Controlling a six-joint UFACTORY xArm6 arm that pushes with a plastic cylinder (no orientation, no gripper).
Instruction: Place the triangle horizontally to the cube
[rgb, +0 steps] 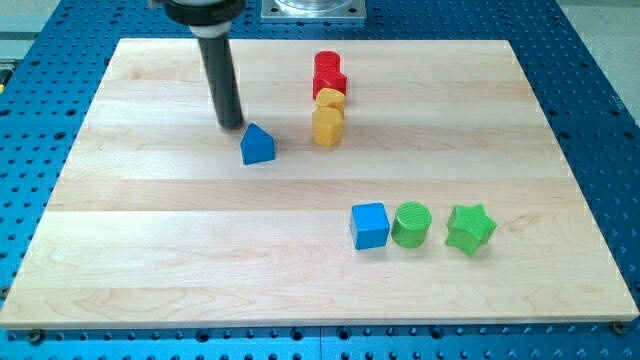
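Observation:
A blue triangle block (257, 144) lies on the wooden board (180, 250), left of centre in the upper half. A blue cube (369, 225) sits lower down, right of centre. My tip (232, 125) rests on the board just up and to the left of the blue triangle, very close to it; I cannot tell if it touches. The rod rises from there toward the view's top.
A green cylinder (411, 223) and a green star (470, 228) stand in a row right of the blue cube. Two red blocks (328, 72) and two yellow blocks (328, 116) stand in a line on the board right of the triangle. Blue perforated table (600, 120) surrounds the board.

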